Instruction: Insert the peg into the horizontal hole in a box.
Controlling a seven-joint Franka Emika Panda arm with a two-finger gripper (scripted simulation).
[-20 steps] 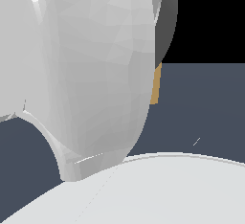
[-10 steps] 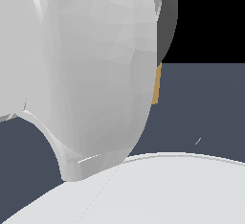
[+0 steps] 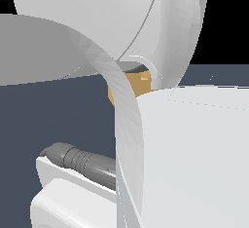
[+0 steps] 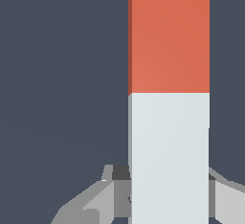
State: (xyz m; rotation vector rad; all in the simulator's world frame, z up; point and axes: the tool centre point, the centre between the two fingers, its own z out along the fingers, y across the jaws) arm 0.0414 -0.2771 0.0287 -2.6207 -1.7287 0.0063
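- Closest to the wrist camera, the gripper (image 4: 170, 204) was pinching the peg (image 4: 169, 98) by its whitish end; only the grey tips of the fingers (image 4: 91, 204) showed either side of the bar, and the rest of them was cut off by the frame edge.
- The peg ran straight out from between the fingers, whitish in the half nearest the hand and orange-red in the half beyond it, with flat faces and a sharp line where the colours met. Its far end was cut off, so the tip could not be seen.
- Beyond the peg lay only a flat, dark blue-grey surface (image 4: 62, 74), plain and unmarked.
- In the exterior view, the arm's pale shells (image 3: 97, 17) filled most of the frame and hid the peg entirely, but part of the white hand showed at the lower left.
- A dark grey ribbed part (image 3: 82, 160) sat low among the white housings; what it was could not be made out.
- Through a gap between the shells, a small tan patch (image 3: 138, 83) showed, probably the box; its hole and its distance from the hand could not be judged.
- Farthest back, the background was black (image 3: 228, 22) above the dark floor.
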